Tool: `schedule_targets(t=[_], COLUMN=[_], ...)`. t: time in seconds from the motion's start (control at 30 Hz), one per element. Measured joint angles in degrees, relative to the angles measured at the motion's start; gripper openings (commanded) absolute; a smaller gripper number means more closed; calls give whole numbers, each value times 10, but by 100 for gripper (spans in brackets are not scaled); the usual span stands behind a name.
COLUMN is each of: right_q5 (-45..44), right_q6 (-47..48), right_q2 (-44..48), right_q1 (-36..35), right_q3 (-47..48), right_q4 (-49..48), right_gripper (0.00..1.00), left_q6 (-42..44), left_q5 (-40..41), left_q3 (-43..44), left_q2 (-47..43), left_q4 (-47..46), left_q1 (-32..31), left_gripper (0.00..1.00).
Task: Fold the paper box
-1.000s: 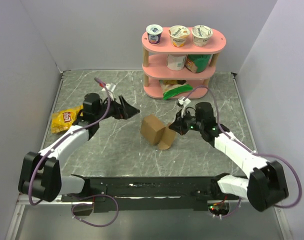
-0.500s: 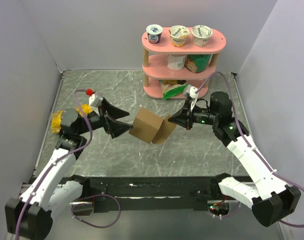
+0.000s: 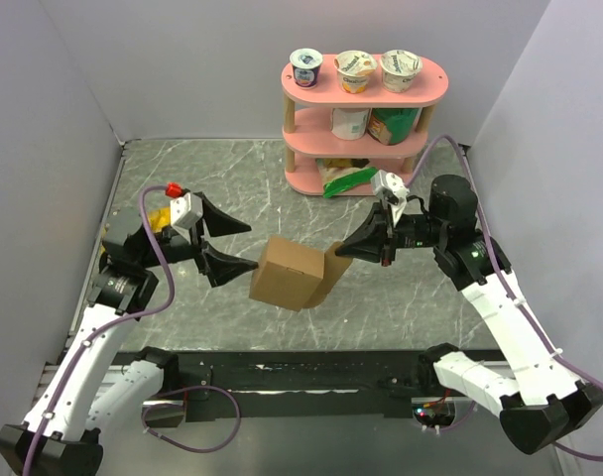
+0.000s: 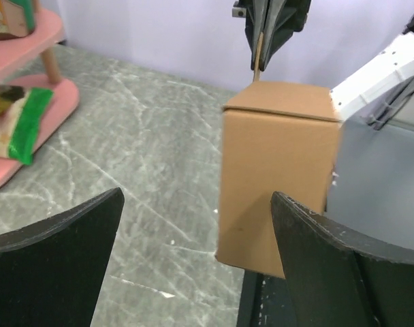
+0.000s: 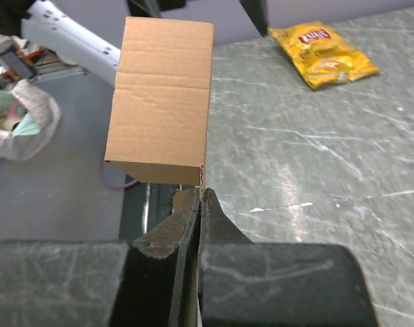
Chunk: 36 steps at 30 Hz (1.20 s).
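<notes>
The paper box point(image 3: 287, 273) is a plain brown cardboard box, mostly folded, held in the air above the table's middle. One flap point(image 3: 333, 266) sticks out on its right side. My right gripper point(image 3: 347, 250) is shut on that flap and carries the box; the right wrist view shows the box point(image 5: 163, 99) just beyond the closed fingers point(image 5: 220, 225). My left gripper point(image 3: 242, 246) is open, just left of the box, not touching it. In the left wrist view the box point(image 4: 278, 174) sits ahead between the wide-open fingers point(image 4: 316, 262).
A pink three-tier shelf point(image 3: 366, 99) with yogurt cups and snacks stands at the back. A green packet point(image 3: 349, 178) lies on its lowest tier. A yellow snack bag point(image 5: 324, 46) lies at the table's left, mostly hidden behind my left arm in the top view.
Both arms have risen. The right gripper has lifted the box off the table and carried it slightly left and nearer. The left gripper has stayed wide open beside it.
</notes>
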<state>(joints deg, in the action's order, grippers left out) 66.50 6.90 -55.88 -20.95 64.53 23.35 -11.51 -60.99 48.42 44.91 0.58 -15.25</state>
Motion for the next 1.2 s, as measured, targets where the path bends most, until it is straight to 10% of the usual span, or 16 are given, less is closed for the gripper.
schedule_targets(t=[0.67,1.2], right_q5=[28,-13], right_q6=[5,-16], right_q2=[12,10], right_q1=[1,1], right_q3=[-3,-5], right_q4=[17,22], right_gripper=[0,0], left_q6=[-71,-55], left_q5=[-156,-88], left_q3=[12,33], left_q2=[93,77], left_q4=[-54,6], left_q1=[-131,-141], left_gripper=[96,96])
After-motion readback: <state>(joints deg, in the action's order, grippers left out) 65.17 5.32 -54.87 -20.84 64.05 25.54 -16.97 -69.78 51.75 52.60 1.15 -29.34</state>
